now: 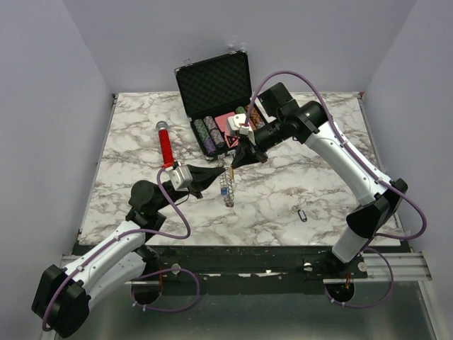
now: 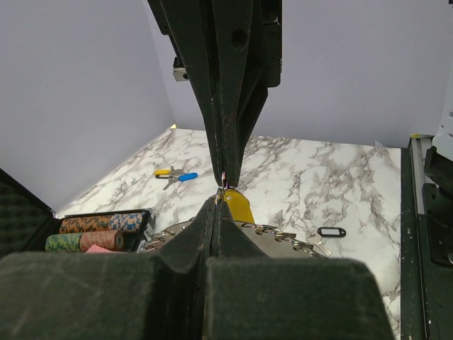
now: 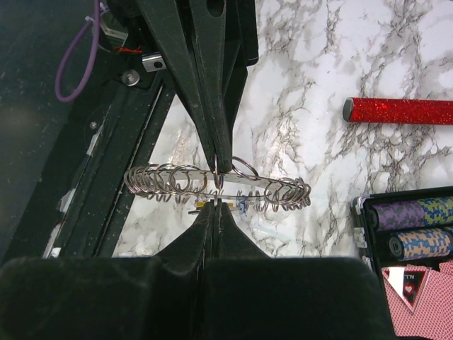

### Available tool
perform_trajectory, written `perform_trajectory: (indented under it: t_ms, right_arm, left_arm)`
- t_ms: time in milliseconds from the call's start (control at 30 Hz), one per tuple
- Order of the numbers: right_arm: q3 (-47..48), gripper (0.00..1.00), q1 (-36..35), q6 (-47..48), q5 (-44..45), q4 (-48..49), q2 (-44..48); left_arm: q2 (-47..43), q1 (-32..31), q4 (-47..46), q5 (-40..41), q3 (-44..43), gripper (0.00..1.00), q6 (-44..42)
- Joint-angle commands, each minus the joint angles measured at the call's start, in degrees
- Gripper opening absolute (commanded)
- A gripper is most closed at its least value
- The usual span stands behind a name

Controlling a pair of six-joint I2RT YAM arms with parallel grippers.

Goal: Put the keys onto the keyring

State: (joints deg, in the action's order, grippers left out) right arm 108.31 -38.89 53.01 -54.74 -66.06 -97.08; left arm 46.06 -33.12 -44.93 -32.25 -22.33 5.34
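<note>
The keyring [image 1: 226, 190], a big silver ring fringed with small rings, hangs between the two grippers above the table's middle. It shows edge-on in the right wrist view [image 3: 283, 193] and under my left fingers in the left wrist view [image 2: 283, 232]. My left gripper [image 1: 214, 174] [image 2: 221, 197] is shut on the keyring. My right gripper [image 1: 238, 160] [image 3: 221, 207] meets it tip to tip, shut on the little ring of a yellow-tagged key [image 2: 239, 205]. A black-tagged key [image 1: 302, 214] [image 2: 330, 231] lies on the table. A yellow-tagged and a blue-tagged key [image 2: 175, 175] lie farther off.
An open black case [image 1: 212, 85] with rolls of poker chips [image 1: 210, 133] stands at the back centre, close behind my right gripper. A red glitter tube [image 1: 165, 145] [image 3: 400, 111] lies left of it. The marble table [image 1: 318, 163] has walls on three sides.
</note>
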Motion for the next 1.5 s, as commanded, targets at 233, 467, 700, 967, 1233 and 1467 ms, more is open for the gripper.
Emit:
perform_trajectory:
  t_ms: [233,467,700,967,1233,1467]
  right_arm:
    - [0.5,0.01,-0.22,-0.54,-0.81,0.32,-0.13]
    - [0.41,0.0,-0.22,-0.98,-1.16,0.58,-0.3]
    - [0.67,0.01,-0.3,-1.51,-1.42,0.93,-0.66]
    - [0.5,0.01,-0.57,-1.86,-1.16,1.11,-0.66]
    - [0.41,0.01,-0.74,-1.77,-1.42,1.2,-0.74]
    - [0.58,0.0,-1.01,-1.86,-1.33,1.37,-0.83]
  left_arm:
    - [-0.36,-0.19,-3.24,0.35,0.09,0.0,-0.42]
    - [-0.1,-0.45,-3.41,-0.09,0.09,0.0,-0.25]
    - [0.17,-0.8,-3.68,-0.27,-0.08,0.0,0.02]
    - [0.26,-0.98,-3.76,-0.53,-0.09,0.0,0.11]
    - [0.43,-0.89,-4.47,-0.88,0.09,0.0,0.9]
    - [0.78,-0.98,-5.35,-0.97,0.18,0.0,1.69]
